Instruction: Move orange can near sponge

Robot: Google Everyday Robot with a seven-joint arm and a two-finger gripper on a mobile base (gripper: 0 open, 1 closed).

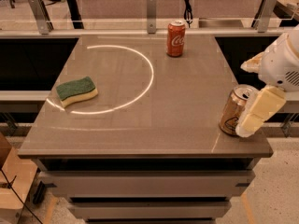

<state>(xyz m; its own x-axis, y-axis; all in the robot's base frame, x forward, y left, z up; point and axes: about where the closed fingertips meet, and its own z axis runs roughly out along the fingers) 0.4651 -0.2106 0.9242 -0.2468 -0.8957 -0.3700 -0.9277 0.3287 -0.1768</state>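
Orange can [233, 110] stands upright at the near right corner of the table [140, 134], close to the right edge and well apart from the sponge [77, 91], which lies flat on the left side. Gripper [252, 118] is at the can's right flank, pale padding against or just beside the can wall. It is spread, not clamped on the can. Step in hand, by my reading: secure the can. To do it well, seat the grip around the middle of the can body and square to it, since a push from the right could tip it or skid it leftward. Then lift clear before crossing left, and set it down beside the sponge, not on it. Count: two cans, one orange and one red Coca-Cola can [176, 38] at the far edge; one sponge; one gripper.
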